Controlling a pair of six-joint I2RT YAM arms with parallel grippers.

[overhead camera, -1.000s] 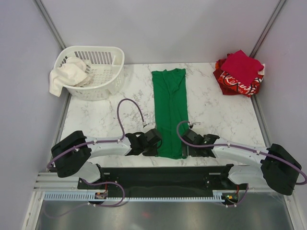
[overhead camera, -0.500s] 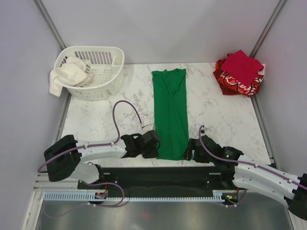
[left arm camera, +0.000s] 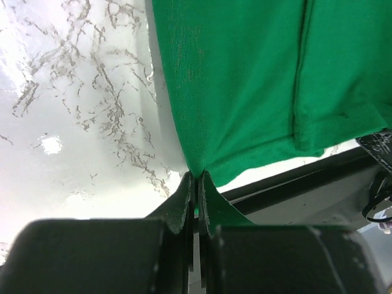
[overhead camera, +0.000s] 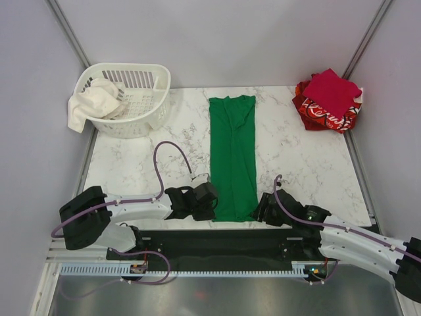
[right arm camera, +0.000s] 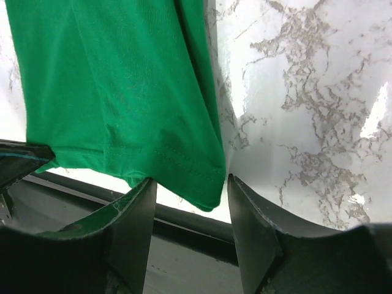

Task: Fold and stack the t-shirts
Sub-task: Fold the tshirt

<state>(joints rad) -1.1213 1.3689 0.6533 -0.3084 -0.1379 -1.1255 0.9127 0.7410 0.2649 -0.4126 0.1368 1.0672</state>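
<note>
A bright green t-shirt (overhead camera: 233,158), folded lengthwise into a narrow strip, lies down the middle of the marble table (overhead camera: 131,164), collar at the far end and hem at the near edge. The left gripper (left arm camera: 195,184) is pinched tight on the hem's near-left corner, a nip of green cloth between its fingers. The right gripper (right arm camera: 190,182) stands spread wide around the near-right corner, gripping nothing.

The likely trouble is a lopsided lift. With only one corner held, any pull would drag the strip askew and spoil the fold. The right fingers could also close on just the top layer, or miss the hem where it lies just short of the table's near edge. The left pinch sits at the very tip of the corner and may slip under tension.

At the far left, a white slatted basket (overhead camera: 125,69) holds a white cloth (overhead camera: 89,105), part of it draped over the rim. At the far right corner, a crimson t-shirt (overhead camera: 331,90) rests folded on a red t-shirt with white print (overhead camera: 320,117).
</note>
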